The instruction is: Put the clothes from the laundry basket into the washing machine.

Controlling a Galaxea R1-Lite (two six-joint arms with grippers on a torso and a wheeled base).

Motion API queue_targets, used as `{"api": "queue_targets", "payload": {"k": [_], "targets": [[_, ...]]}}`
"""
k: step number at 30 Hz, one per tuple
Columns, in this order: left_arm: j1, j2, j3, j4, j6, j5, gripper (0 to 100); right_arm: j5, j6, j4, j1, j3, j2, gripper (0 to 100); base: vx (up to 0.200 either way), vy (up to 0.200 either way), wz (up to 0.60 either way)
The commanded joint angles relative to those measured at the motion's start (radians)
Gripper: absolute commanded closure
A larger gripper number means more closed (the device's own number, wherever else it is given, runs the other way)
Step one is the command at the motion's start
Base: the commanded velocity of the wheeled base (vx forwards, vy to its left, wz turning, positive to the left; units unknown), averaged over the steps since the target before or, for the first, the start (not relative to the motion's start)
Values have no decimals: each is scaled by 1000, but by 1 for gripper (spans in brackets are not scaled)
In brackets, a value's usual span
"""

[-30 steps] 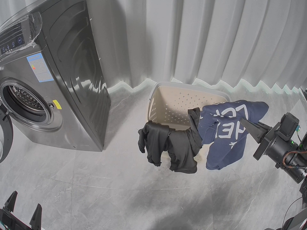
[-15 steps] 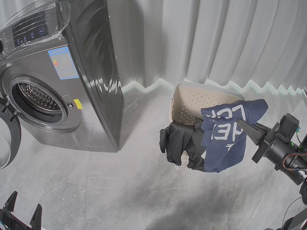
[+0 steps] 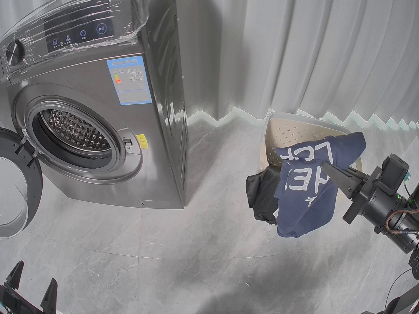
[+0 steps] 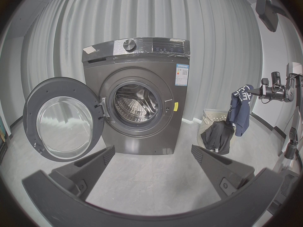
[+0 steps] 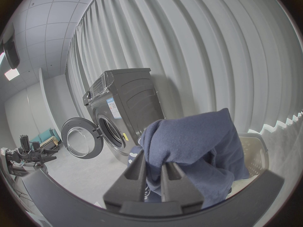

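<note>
A navy shirt with white lettering (image 3: 310, 184) (image 4: 240, 111) (image 5: 192, 148) hangs from my right gripper (image 3: 332, 171) (image 5: 154, 171), which is shut on it above the cream laundry basket (image 3: 281, 134) (image 4: 210, 114). A black garment (image 3: 262, 192) (image 4: 217, 136) drapes over the basket's front rim. The grey washing machine (image 3: 144, 123) (image 4: 139, 98) (image 5: 126, 95) stands to the left with its round door (image 3: 17, 184) (image 4: 61, 119) swung open and the drum (image 3: 76, 129) (image 4: 135, 103) showing. My left gripper (image 3: 31, 284) (image 4: 151, 156) sits low at the near left, open, with nothing between its fingers.
White pleated curtains (image 3: 305, 44) hang behind the machine and basket. Grey tiled floor (image 3: 174, 249) lies bare between the machine and the basket. The open door juts out to the machine's left.
The head view has swung left, so machine and basket sit further right in the picture. The right gripper keeps hold of the navy shirt; the left gripper has moved along with me.
</note>
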Motion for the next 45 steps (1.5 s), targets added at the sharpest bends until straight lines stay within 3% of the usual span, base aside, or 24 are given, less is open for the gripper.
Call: {"api": "queue_targets", "payload": {"k": [1, 9, 14, 33, 39, 45], "targets": [[0, -13, 16, 0, 0, 0, 0, 0, 1, 0, 1, 1, 0, 100, 0, 200, 0], [0, -13, 16, 0, 0, 1, 0, 0, 0, 0, 1, 1, 0, 100, 0, 200, 0], [0, -13, 16, 0, 0, 1, 0, 0, 0, 0, 1, -1, -2, 100, 0, 0, 0], [0, -13, 16, 0, 0, 1, 0, -1, 0, 0, -1, -3, -2, 100, -200, 0, 0], [0, -13, 16, 0, 0, 0, 0, 0, 0, -2, 1, -3, -2, 100, 0, 0, 0], [0, -13, 16, 0, 0, 0, 0, 2, 0, -2, 1, -4, 0, 100, 0, 200, 0]]}}
